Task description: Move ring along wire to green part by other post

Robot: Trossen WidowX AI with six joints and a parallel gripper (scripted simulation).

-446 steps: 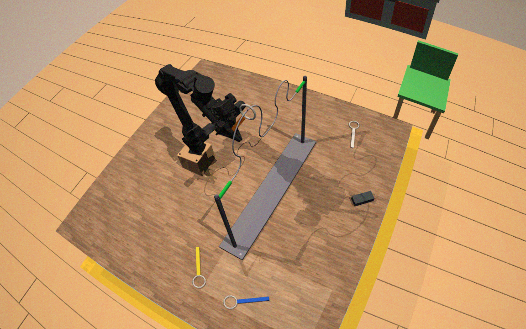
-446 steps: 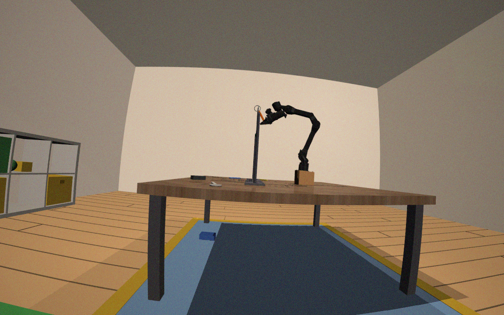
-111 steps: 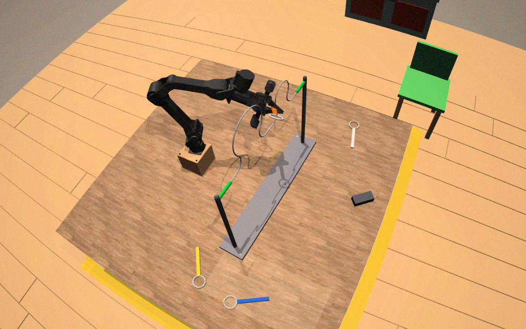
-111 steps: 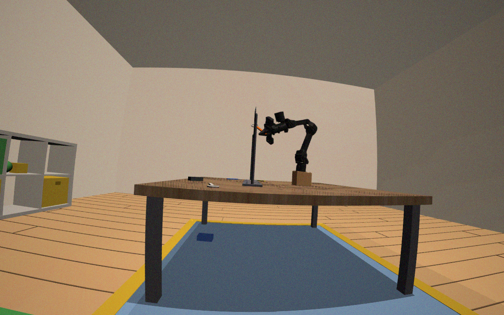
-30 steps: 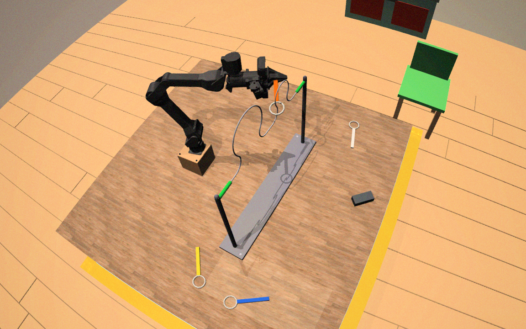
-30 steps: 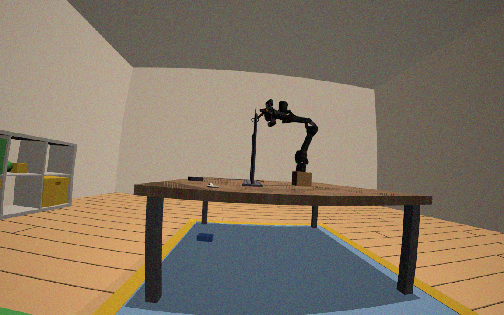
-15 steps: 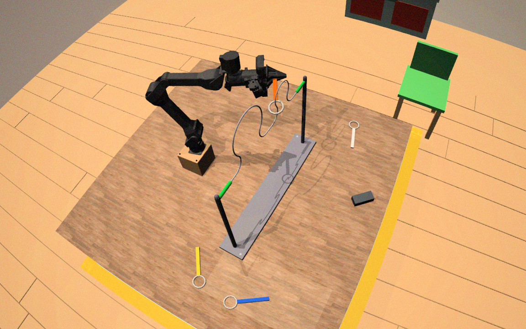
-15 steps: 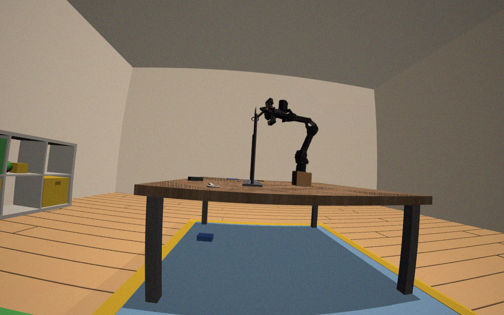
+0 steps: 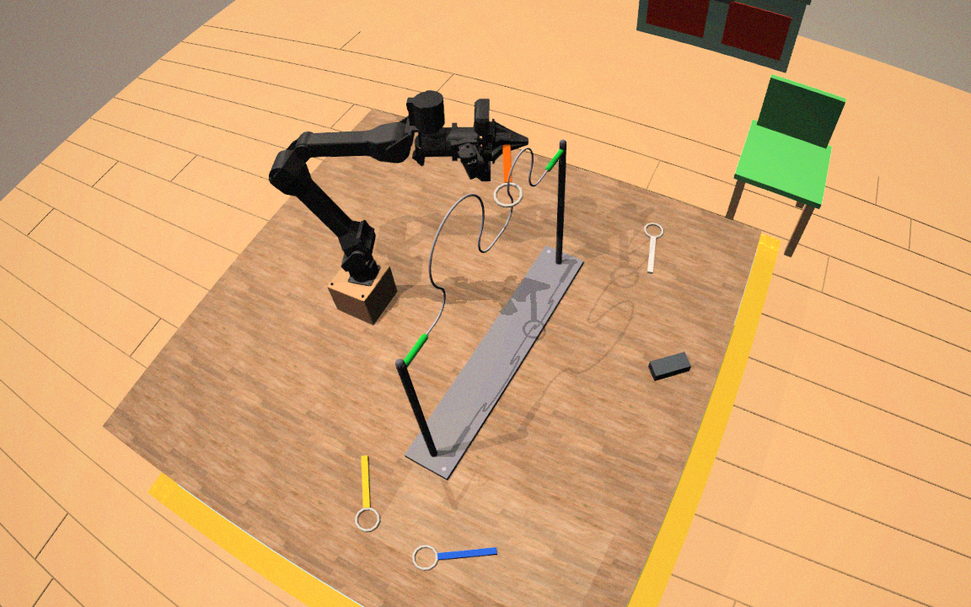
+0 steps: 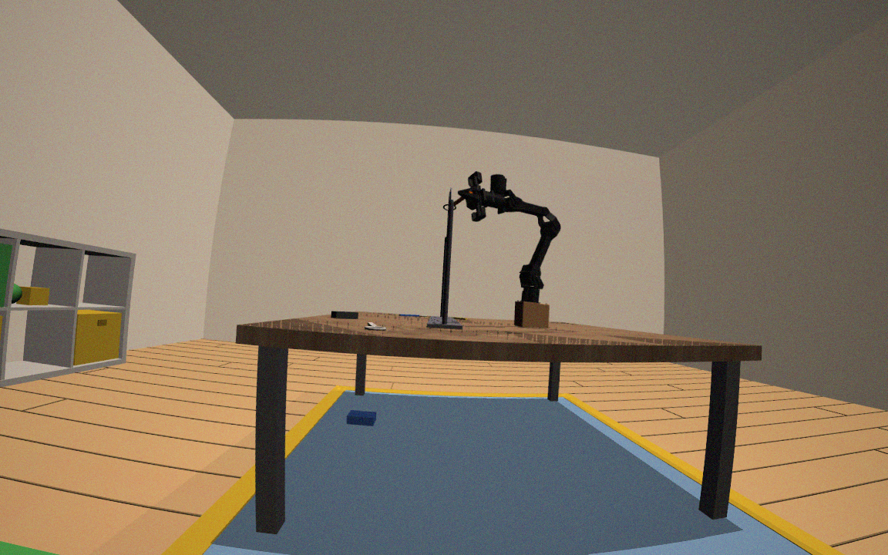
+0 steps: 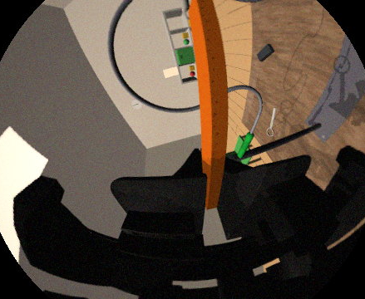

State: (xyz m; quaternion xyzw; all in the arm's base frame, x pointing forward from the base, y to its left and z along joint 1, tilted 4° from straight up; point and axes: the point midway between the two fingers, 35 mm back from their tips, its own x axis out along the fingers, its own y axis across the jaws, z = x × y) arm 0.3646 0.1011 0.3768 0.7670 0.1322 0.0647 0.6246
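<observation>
orange handle (image 9: 506, 163) (image 11: 214, 91) is pinched in the tool (image 9: 525, 141) (image 10: 461, 192) (image 11: 199, 152), its pale ring (image 9: 496, 202) extending beyond the fingertips.

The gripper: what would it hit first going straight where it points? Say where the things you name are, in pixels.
Probably the top of the nearer black post (image 9: 560, 196) (image 10: 449, 227) (image 11: 282, 143), though the grey wire (image 9: 482, 218) (image 11: 260, 100) bends near the gripper (image 9: 525, 141) (image 10: 460, 192) (image 11: 213, 162); depth is unclear, so it might miss both.

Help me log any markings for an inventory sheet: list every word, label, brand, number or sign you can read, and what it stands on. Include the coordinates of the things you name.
None can be read in any view.
The orange handle (image 9: 506, 162) (image 11: 212, 91) shows tiny dark specks in the wrist view, too small to tell whether they are marks.
</observation>
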